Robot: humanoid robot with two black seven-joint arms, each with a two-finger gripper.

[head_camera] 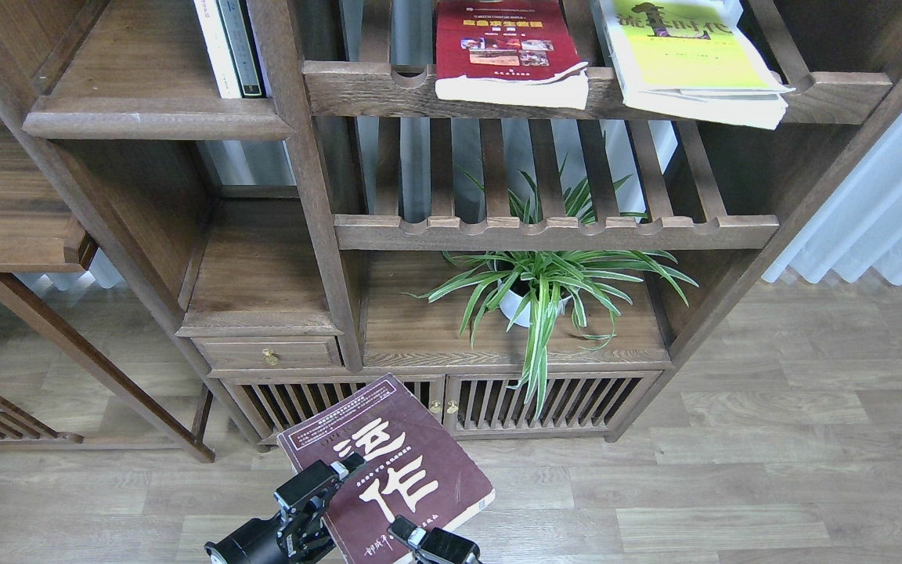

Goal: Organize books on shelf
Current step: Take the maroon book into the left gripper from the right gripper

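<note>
Grippers — right [412, 540] pinching maroon book [388, 466], left [326, 486] parted at its edge — below potted plant [537, 294].

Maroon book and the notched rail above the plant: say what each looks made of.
Maroon book: a paperback by the look of it, with a thin card cover of slight sheen, white printed characters and a pale page edge on its right side. Notched rail: solid wood, apparently dark brown stained with a matte finish; grain shows along its front.
</note>
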